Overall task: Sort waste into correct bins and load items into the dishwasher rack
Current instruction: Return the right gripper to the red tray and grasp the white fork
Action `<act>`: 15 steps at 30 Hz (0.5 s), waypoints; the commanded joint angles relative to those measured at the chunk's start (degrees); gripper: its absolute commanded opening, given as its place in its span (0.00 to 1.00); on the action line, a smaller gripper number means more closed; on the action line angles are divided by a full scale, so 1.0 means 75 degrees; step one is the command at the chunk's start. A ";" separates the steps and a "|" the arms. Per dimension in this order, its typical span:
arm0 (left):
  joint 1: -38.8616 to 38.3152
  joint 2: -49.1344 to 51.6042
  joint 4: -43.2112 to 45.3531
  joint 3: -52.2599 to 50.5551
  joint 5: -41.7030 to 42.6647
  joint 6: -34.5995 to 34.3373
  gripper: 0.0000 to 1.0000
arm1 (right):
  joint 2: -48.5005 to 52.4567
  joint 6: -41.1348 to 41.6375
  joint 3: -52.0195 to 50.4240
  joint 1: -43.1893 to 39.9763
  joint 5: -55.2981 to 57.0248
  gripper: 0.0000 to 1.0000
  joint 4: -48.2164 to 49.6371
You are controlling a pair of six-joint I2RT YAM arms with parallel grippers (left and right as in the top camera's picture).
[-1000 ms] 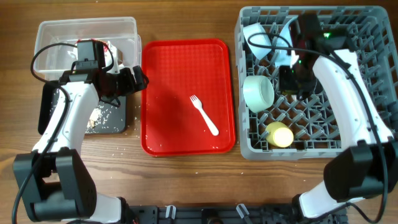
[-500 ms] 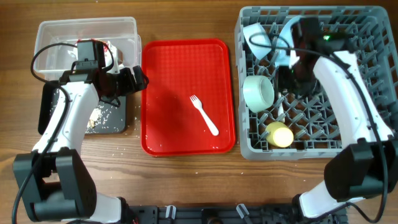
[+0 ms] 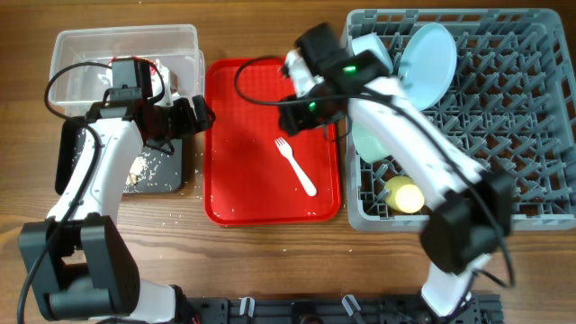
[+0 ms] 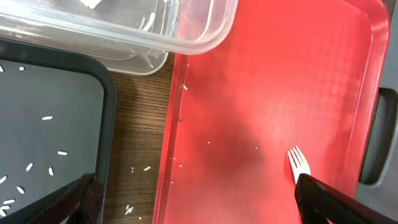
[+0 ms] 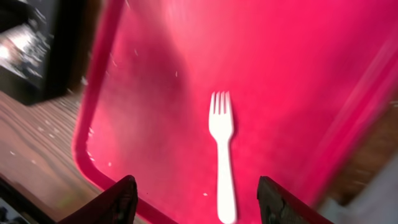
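A white plastic fork lies on the flat red tray. My right gripper hangs open above the tray's upper right part, just beyond the fork's tines. In the right wrist view the fork lies between the open fingers, untouched. My left gripper is wide open and empty at the tray's left rim; the fork's tines show near its right finger. The grey dishwasher rack holds a pale blue plate, two bowls and a yellow cup.
The clear tub stands at the back left, a red-and-white wrapper inside it behind my left arm. The black tray in front of it holds beige scraps. Rice-like crumbs lie on the wood between black tray and red tray.
My right arm has swung left from the rack to above the red tray, and its gripper has opened. The plate in the rack now shows. The left arm has not moved.
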 commanded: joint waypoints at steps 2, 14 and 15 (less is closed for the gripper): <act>0.0041 -0.0152 0.0020 0.0020 -0.0041 -0.0067 1.00 | 0.1110 0.0213 0.0064 0.0213 -0.0300 0.61 0.0023; 0.0041 -0.0152 0.0020 0.0020 -0.0041 -0.0067 1.00 | 0.2407 0.0332 0.0064 0.0160 -0.0291 0.45 0.0396; 0.0041 -0.0152 0.0020 0.0020 -0.0041 -0.0067 1.00 | 0.2460 0.0350 0.0064 0.0131 -0.0297 0.43 0.0393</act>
